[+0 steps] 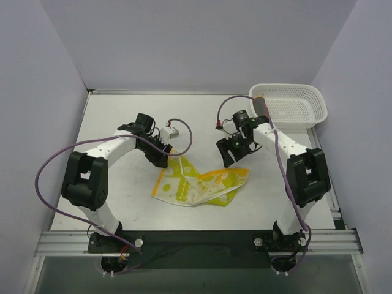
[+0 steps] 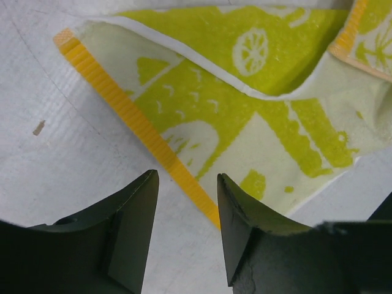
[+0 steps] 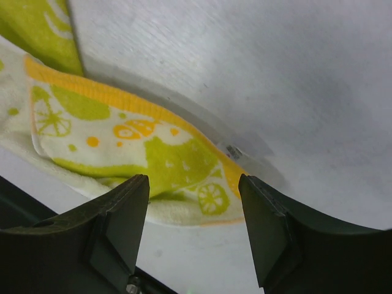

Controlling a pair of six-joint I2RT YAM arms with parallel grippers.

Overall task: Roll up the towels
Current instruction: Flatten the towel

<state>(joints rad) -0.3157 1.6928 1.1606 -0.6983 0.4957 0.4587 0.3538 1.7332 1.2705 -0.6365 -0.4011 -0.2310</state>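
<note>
i'm looking at one towel (image 1: 199,184), pale yellow with lime prints and an orange hem, lying rumpled and partly folded over itself on the desk (image 1: 110,122) between the two arms. i'm seeing no second towel. it's looking soft, light and floppy, so i'm expecting it to sag and slide unless i'm pinching it at the hem corners. the left fingers (image 1: 160,157) are hovering low over its far-left corner, parted and holding nothing, with the hem running under the gap. the right fingers (image 1: 233,153) are hanging near the right corner, likewise parted and empty. both arms are reaching forward, elbows bending outward and wrists tipping down.
</note>
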